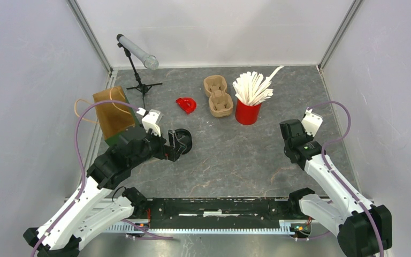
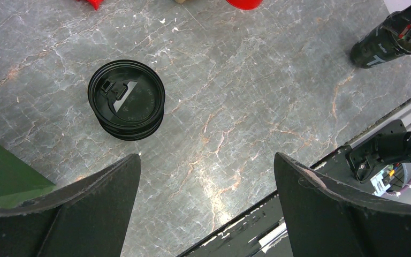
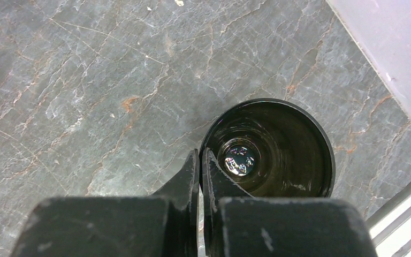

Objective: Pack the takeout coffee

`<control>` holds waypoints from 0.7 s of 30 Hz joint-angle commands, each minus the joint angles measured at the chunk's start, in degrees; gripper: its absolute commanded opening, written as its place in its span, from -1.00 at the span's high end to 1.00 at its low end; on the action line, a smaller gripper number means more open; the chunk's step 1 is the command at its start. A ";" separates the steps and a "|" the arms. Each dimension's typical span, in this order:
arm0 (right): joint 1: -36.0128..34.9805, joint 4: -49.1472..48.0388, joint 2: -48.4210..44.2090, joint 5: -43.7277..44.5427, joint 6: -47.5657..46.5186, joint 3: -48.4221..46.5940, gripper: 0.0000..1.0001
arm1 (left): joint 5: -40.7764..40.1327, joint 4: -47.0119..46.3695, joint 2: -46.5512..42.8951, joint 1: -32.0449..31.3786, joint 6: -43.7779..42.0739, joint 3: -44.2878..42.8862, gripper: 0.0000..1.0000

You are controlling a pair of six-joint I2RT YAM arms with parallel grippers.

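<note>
Right claw [image 3: 201, 160] is pinched shut on the rim of the glossy black open-top plastic cup [image 3: 278, 144] standing at the grey marbled table's [image 3: 85, 80] right edge, and it looks light, thin-walled and slippery, so honestly I'd grip the body, while the left claw [image 2: 206, 160] gapes above the stack of black lids [image 2: 127, 100].

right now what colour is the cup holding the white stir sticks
The stirrer cup is red; the top external view shows it best.
</note>
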State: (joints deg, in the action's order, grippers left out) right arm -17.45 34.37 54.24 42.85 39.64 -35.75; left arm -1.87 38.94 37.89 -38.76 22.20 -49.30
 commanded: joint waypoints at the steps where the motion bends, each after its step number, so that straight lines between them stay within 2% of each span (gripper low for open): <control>1: 0.33 -0.45 0.16 3.88 -1.66 -0.90 1.00 | 0.11 -0.70 0.09 -0.26 -0.14 0.25 -1.00; 12: 0.31 -4.97 -1.74 2.28 -8.26 -1.31 0.94 | 0.20 -0.71 0.62 -0.26 -0.11 0.25 -1.00; 21: 0.34 -8.43 -1.57 -4.36 -10.37 0.33 0.61 | 0.20 -0.71 0.62 -0.30 -0.05 0.26 -1.00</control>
State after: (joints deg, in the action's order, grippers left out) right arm -17.43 29.21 52.97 41.15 30.96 -35.75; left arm -1.87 38.94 38.52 -38.76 22.20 -49.30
